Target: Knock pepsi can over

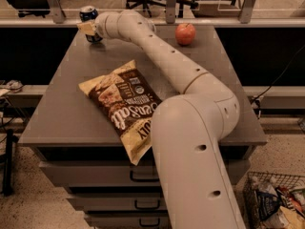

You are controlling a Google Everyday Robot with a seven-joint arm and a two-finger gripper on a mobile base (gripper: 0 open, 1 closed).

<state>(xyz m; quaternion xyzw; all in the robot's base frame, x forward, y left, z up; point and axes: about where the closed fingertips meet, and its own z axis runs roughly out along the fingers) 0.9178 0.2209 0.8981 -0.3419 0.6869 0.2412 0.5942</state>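
The pepsi can (88, 16), blue with a silver top rim, stands upright at the far left corner of the grey table (66, 104). My gripper (87, 29) is at the end of the long white arm, right against the can's front and lower part, covering some of it. The can's lower half is partly hidden behind the gripper.
A brown chip bag (125, 104) lies flat in the table's middle, partly under my arm. A red apple (185, 33) sits at the far right. Drawers are below the table's front edge. A wire basket (276, 204) with items stands on the floor at the lower right. Office chairs stand behind a railing.
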